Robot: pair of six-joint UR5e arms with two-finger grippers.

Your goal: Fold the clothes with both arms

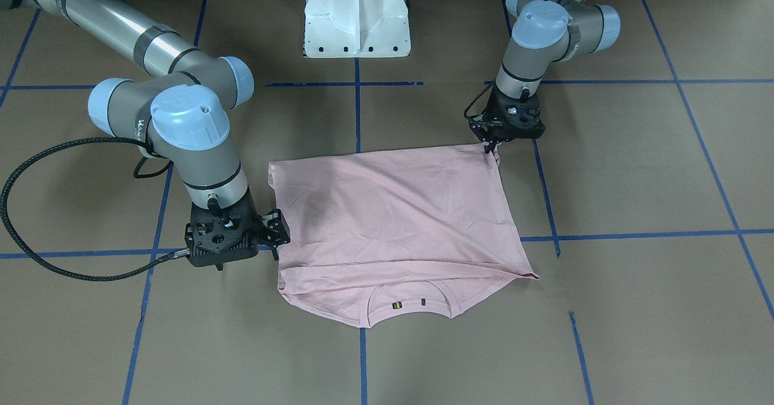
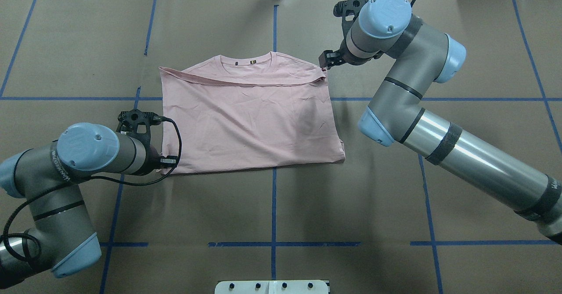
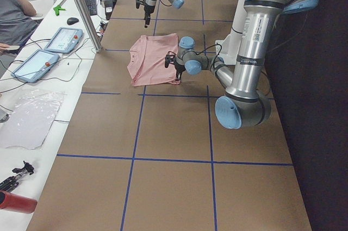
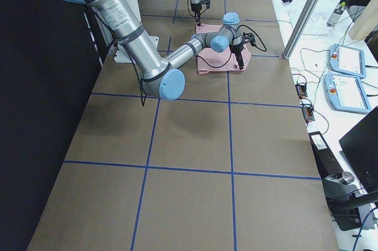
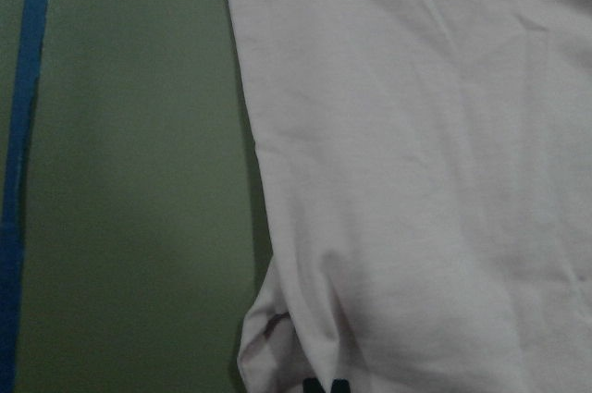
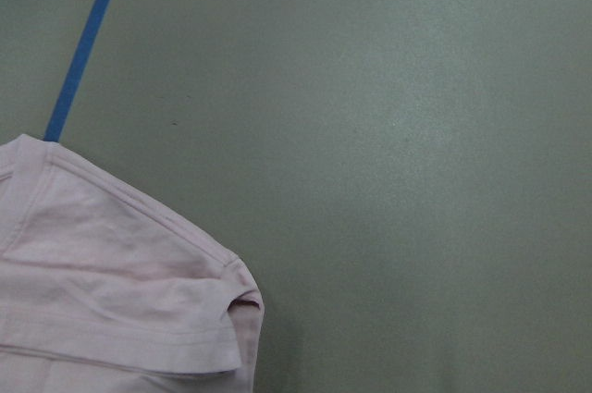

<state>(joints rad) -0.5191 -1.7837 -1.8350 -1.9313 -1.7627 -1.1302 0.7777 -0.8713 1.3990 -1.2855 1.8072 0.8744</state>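
The pale pink T-shirt (image 1: 393,211) lies folded on the brown table, its collar (image 2: 246,60) at the far edge and one layer drawn up over the shoulders. My left gripper (image 2: 168,162) is shut on the shirt's near-left corner. In the left wrist view the cloth (image 5: 416,180) bunches at the black fingertips (image 5: 324,386). My right gripper (image 2: 326,61) hovers just beside the far-right shoulder corner and looks open. In the right wrist view only the flat sleeve fold (image 6: 222,305) shows, with no fingers in sight.
The white pedestal base (image 1: 357,18) stands at the robot's side of the table. Blue tape lines (image 2: 274,197) cross the brown paper. A side bench holds tablets (image 3: 62,39). A seated person (image 3: 13,19) is beyond that bench.
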